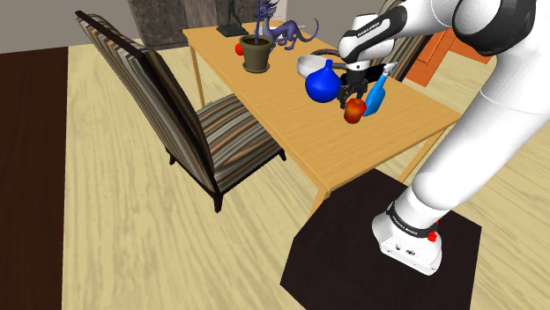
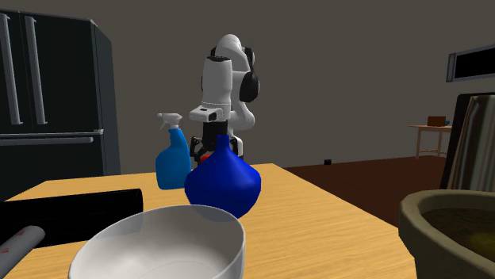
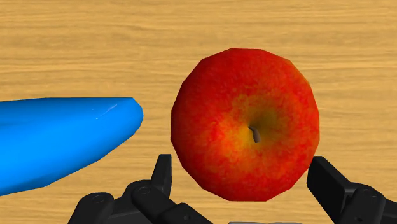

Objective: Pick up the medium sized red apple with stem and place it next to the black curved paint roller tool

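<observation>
Down over the wooden table (image 1: pixel 304 141) went the view, and there the gripper (image 1: pixel 354 92) hung directly above the red apple (image 1: pixel 353 110). From the wrist camera the apple (image 3: pixel 246 124) showed its stem dimple straight up at the lens, with the gripper (image 3: pixel 240 167) straddling it. The two black fingers (image 3: pixel 163 179) stood wide apart, about as wide as the fruit itself, one on each flank. A sliver of wood showed between one finger and the skin. The other finger sat hard by the apple's edge, and I could not tell whether it touched. So the claw was spread and nothing was clamped.

The apple lay just beside a light-blue spray bottle (image 1: pixel 376 95), with a strip of bare wood between the two. In the shoulder view a dark-blue vase (image 1: pixel 323 84) stood just to the apple's left, a white bowl (image 1: pixel 312 63) beyond it, and a potted plant (image 1: pixel 257 55) farther up the table. A striped chair (image 1: pixel 189 123) was drawn up at the table's left side. In the second exterior view the bowl sat in front, the vase behind it, and the white arm (image 2: pixel 226 79) rose behind both. A long black object (image 2: pixel 71 208) lay at that view's left, near the bowl.
</observation>
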Robot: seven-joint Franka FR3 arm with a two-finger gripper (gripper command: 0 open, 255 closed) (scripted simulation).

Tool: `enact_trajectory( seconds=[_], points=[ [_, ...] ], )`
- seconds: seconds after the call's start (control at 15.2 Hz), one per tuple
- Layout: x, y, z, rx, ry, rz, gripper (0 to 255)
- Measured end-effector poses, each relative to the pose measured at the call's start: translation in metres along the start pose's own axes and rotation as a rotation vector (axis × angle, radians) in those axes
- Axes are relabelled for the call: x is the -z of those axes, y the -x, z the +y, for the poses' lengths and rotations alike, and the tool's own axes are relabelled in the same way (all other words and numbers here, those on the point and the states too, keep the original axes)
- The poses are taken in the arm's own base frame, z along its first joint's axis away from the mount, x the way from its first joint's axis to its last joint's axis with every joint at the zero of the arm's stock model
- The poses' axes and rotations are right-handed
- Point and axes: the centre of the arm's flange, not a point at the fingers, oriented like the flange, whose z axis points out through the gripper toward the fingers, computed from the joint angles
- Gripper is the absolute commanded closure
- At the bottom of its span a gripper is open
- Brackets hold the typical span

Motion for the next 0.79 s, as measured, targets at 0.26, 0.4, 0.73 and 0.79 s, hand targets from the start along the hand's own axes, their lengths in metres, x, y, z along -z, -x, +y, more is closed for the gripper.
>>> enact_trajectory(
  seconds=[0.26, 0.4, 0.73, 0.79],
  points=[
    [0.0004, -0.0001, 0.0000, 0.000, 0.000, 0.001, 255],
    [0.0007, -0.0003, -0.0001, 0.000, 0.000, 0.002, 255],
    [0.0008, -0.0004, -0.0003, 0.000, 0.000, 0.002, 255],
    [0.0009, -0.0003, -0.0003, 0.000, 0.000, 0.002, 255]
  ],
)
